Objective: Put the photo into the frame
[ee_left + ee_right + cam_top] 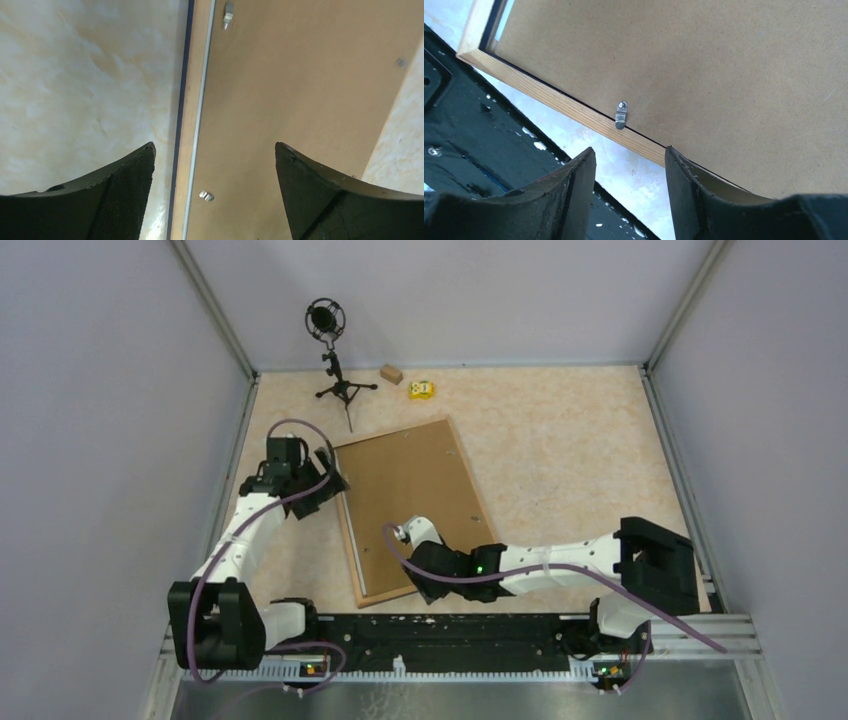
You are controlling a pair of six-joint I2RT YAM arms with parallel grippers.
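The frame (350,540) lies flat on the bench (560,460) between the two arms. Its back faces up and its long sides run away from the arm bases at a slant. A plain brown board (410,490) fills it, ringed by the light wood rim. Whether the photo lies beneath cannot be told.

The left gripper (215,146) hangs over the frame's left long side near the far corner. Its jaws are spread wide, one over the bare bench and one over the board, and they hold nothing.

The right gripper (630,152) hovers over the near short side, just beside a small metal clip (621,115). Its jaws are partly open with nothing between them.

At the far end of the bench stand a microphone on a tripod (326,320), a small wooden block (390,373) and a yellow object (421,390).
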